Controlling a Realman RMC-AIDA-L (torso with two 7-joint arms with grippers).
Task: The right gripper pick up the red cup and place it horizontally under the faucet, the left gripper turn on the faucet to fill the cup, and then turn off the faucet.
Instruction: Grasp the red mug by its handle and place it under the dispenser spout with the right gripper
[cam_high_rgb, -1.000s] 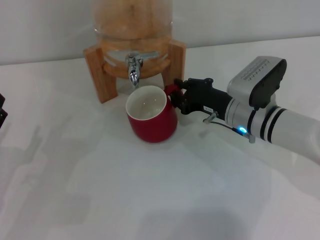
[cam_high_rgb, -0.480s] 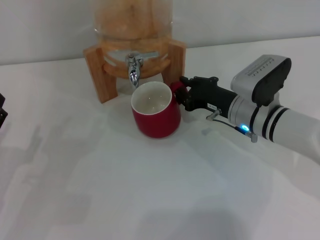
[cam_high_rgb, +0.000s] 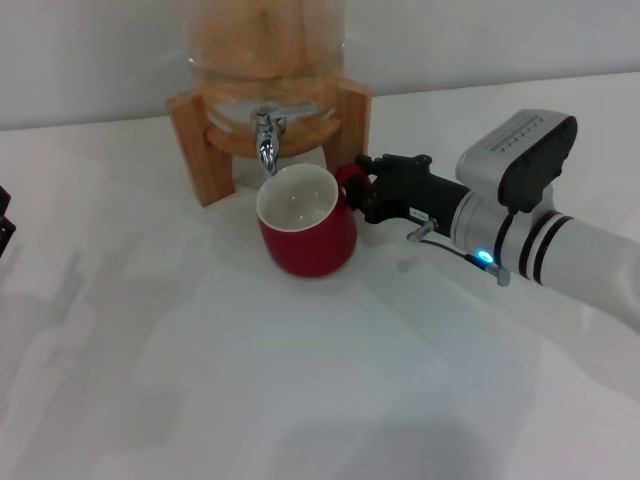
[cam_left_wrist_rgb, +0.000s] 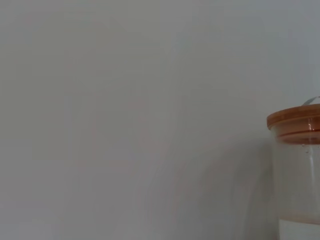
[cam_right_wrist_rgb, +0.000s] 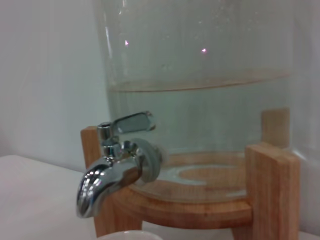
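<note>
Left gripper (cam_high_rgb: 4, 228): a dark sliver at the table's far left edge, well apart from everything; whether its fingers are spread or pressed together cannot be told. Glass dispenser jar (cam_right_wrist_rgb: 200, 95): seated in a wooden stand (cam_high_rgb: 205, 135), holding clear liquid partway up its wall; wooden lid (cam_left_wrist_rgb: 295, 122) on top. Faucet (cam_high_rgb: 267, 135): chrome spigot at the jar's front, spout pointing down, lever handle (cam_right_wrist_rgb: 131, 122) lying roughly level. Red cup (cam_high_rgb: 305, 222): held just above the white table (cam_high_rgb: 300, 380) just in front of the stand, mouth tilted up toward the spout and slightly toward the viewer, white inside showing no liquid, handle pointing right. Right gripper (cam_high_rgb: 352, 190): reaching in from the right, fingers pinching the cup's handle.
</note>
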